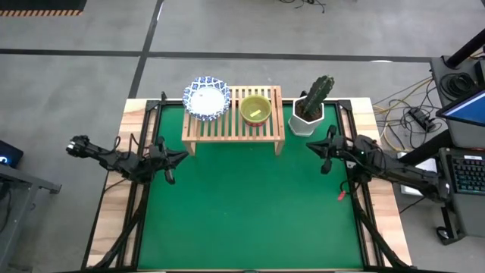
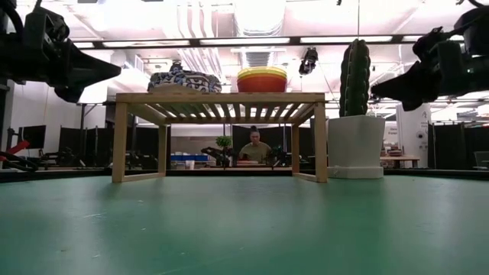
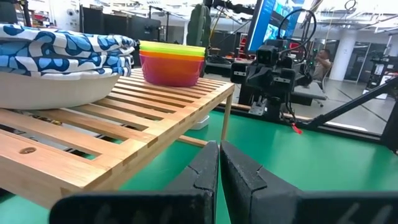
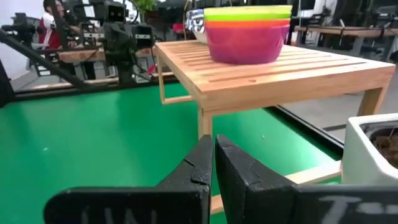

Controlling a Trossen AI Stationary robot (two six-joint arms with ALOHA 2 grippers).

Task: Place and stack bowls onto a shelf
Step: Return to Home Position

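Observation:
The light-wood slatted shelf (image 1: 233, 117) stands on short legs at the far side of the green mat. On its left end rests a stack of white bowls with blue-patterned rims (image 1: 206, 98) (image 3: 59, 59). Near its middle sits a nested stack of plain plastic bowls (image 1: 255, 110) (image 4: 247, 31), yellow-green on top, purple at the bottom. My left gripper (image 1: 182, 156) (image 3: 219, 163) hovers shut over the mat's left side, in front of the shelf's left end. My right gripper (image 1: 312, 144) (image 4: 213, 158) hovers shut at the mat's right side, near the shelf's right leg.
A white hexagonal pot with a tall cactus (image 1: 311, 106) stands just right of the shelf, close to my right gripper. The green mat (image 1: 250, 220) stretches in front of the shelf. Cables and equipment lie beyond the table's right edge. A person (image 2: 253, 147) sits far behind the table.

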